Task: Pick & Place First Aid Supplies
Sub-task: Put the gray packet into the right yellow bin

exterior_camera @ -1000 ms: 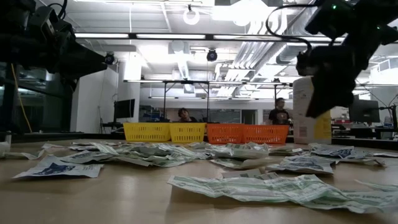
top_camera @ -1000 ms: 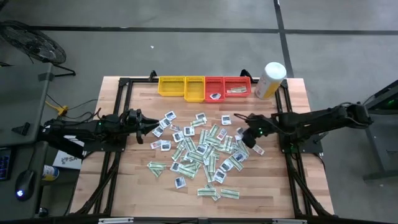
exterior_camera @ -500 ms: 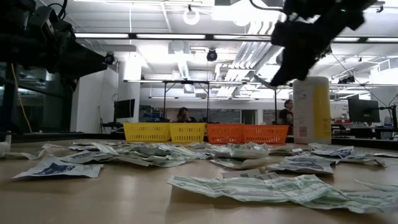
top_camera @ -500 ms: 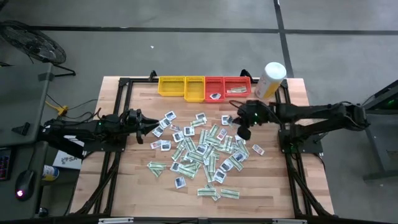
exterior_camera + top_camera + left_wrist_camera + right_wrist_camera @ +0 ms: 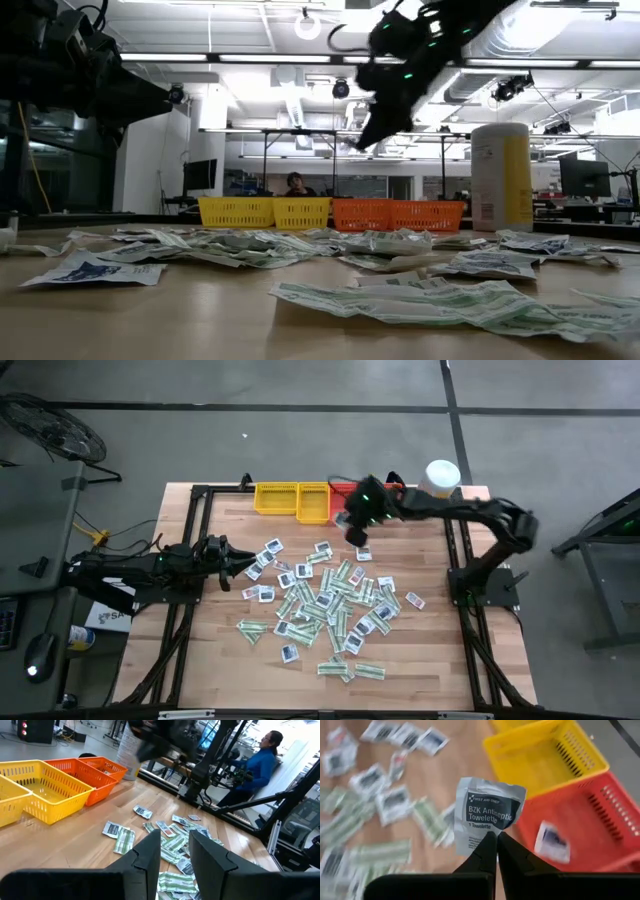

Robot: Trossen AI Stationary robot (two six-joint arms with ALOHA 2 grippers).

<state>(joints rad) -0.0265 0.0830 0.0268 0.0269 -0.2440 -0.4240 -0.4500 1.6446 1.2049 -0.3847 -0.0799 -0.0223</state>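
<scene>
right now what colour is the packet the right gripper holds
White with a dark blue centre; right wrist view.

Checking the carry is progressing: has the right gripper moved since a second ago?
Yes. The right gripper, shut on a towelette packet, swung from the pile toward the red trays.

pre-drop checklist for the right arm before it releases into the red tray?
1. Right tool shut on the towelette packet: ok, pinched at its lower edge.
2. One packet only in the grip: ok, a single square shows in the right wrist view.
3. Tool over the red tray: not ok, it sits at the tray's edge, partly over the table.
4. Room in the tray: ok, one packet already lies there, with bare floor around it.
5. Left tool clear of the path: ok, it waits open at the pile's left.
6. Canister clear of the right arm: ok.
</scene>
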